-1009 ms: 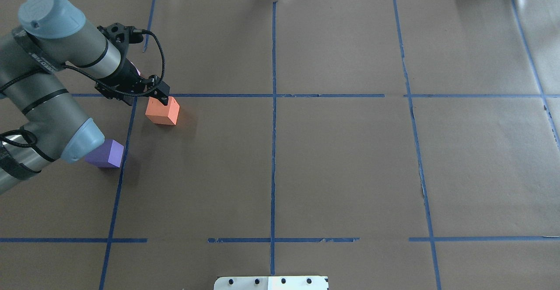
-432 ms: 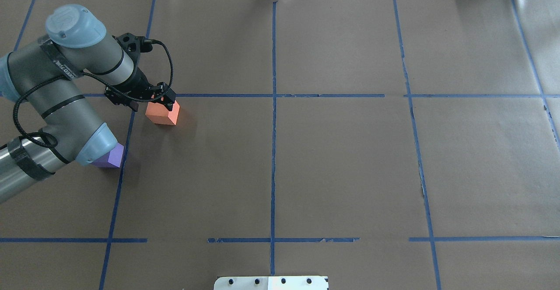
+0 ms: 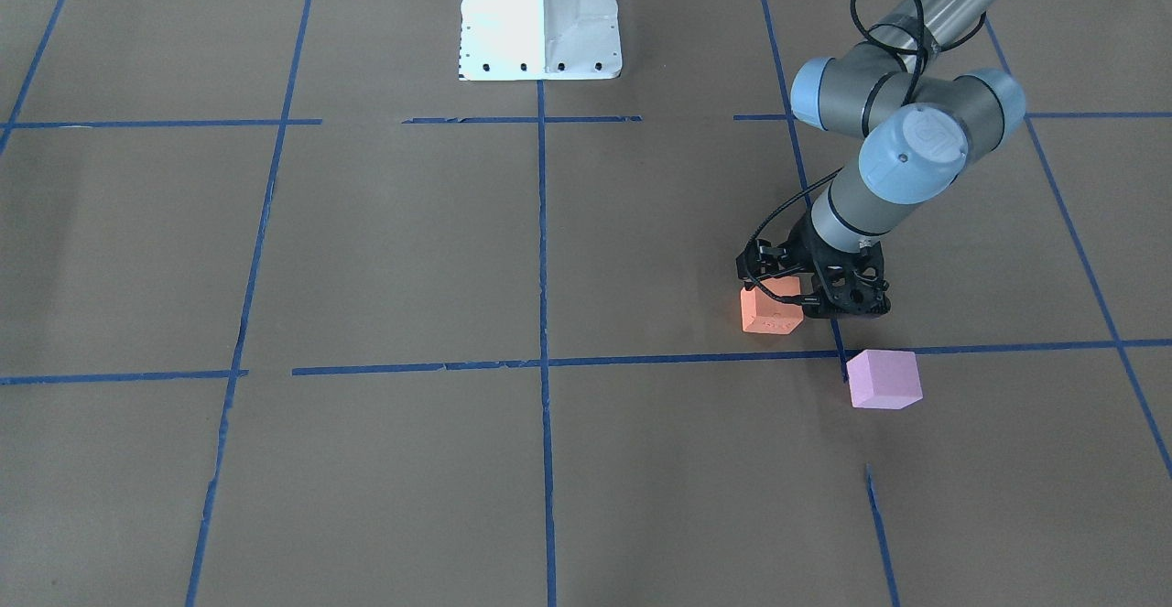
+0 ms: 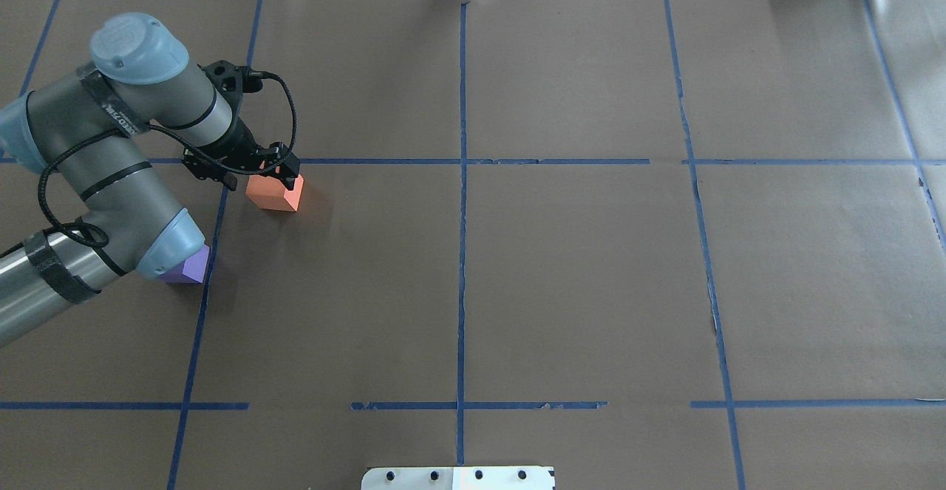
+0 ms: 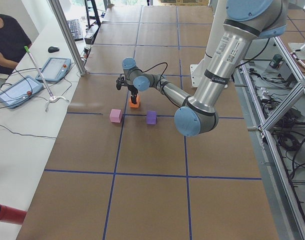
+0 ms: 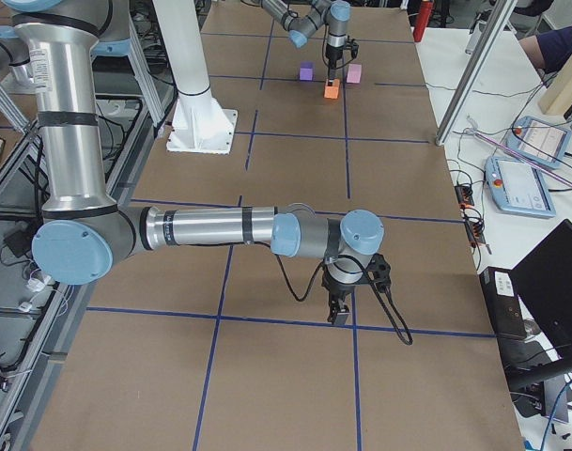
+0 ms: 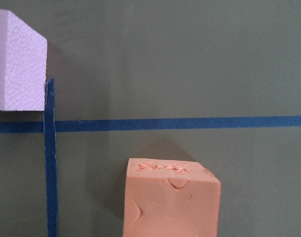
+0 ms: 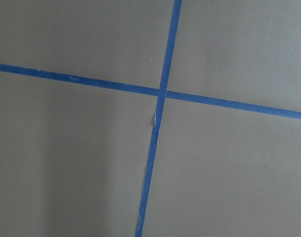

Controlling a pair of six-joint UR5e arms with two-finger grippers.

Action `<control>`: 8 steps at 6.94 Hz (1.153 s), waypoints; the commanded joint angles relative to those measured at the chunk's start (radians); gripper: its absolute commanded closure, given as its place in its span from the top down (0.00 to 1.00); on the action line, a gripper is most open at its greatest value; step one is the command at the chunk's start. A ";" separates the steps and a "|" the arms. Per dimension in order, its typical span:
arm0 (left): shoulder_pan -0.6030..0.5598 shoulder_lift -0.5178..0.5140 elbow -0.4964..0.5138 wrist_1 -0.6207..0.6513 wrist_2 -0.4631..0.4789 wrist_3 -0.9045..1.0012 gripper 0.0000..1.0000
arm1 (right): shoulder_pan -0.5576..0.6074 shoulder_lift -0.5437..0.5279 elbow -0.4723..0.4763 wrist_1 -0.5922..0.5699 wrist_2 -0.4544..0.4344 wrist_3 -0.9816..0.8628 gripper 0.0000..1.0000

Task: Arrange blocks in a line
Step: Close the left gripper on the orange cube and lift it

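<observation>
The orange block (image 4: pixel 275 193) sits on the brown paper by a blue tape line; it also shows in the front view (image 3: pixel 772 311) and fills the bottom of the left wrist view (image 7: pixel 170 200). My left gripper (image 4: pixel 259 177) is open and low over it. The pale pink block (image 3: pixel 884 378) lies just beyond it, across the tape line (image 7: pixel 17 64); my arm hides it from overhead. The purple block (image 4: pixel 188 268) lies nearer the robot, half under my left elbow. My right gripper (image 6: pixel 337 315) hangs over bare paper far off; I cannot tell its state.
Blue tape lines (image 4: pixel 462 253) cut the brown paper into squares. The white robot base (image 3: pixel 540 12) stands at the robot's side of the table. A side bench with tablets (image 5: pixel 19 90) and a seated person (image 5: pixel 7 40) lies past the far edge.
My left gripper has come down to just above the orange block. The blocks have not moved.
</observation>
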 commanded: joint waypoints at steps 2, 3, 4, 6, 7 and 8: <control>0.007 -0.012 0.037 -0.029 -0.016 -0.001 1.00 | 0.000 0.000 0.000 0.000 0.000 0.000 1.00; 0.007 -0.021 0.050 -0.031 -0.019 -0.001 1.00 | 0.000 0.000 0.000 0.000 0.000 0.000 1.00; 0.007 -0.029 0.065 -0.031 -0.019 -0.001 1.00 | 0.000 0.000 0.000 0.000 0.000 0.000 1.00; 0.007 -0.035 0.093 -0.042 -0.019 -0.001 0.98 | 0.000 0.000 0.000 0.000 0.000 0.000 1.00; 0.007 -0.036 0.109 -0.062 -0.019 -0.001 0.98 | 0.000 0.000 0.000 0.000 0.000 0.000 1.00; 0.008 -0.038 0.116 -0.066 -0.019 -0.001 0.96 | 0.000 0.000 0.000 0.000 0.000 0.000 1.00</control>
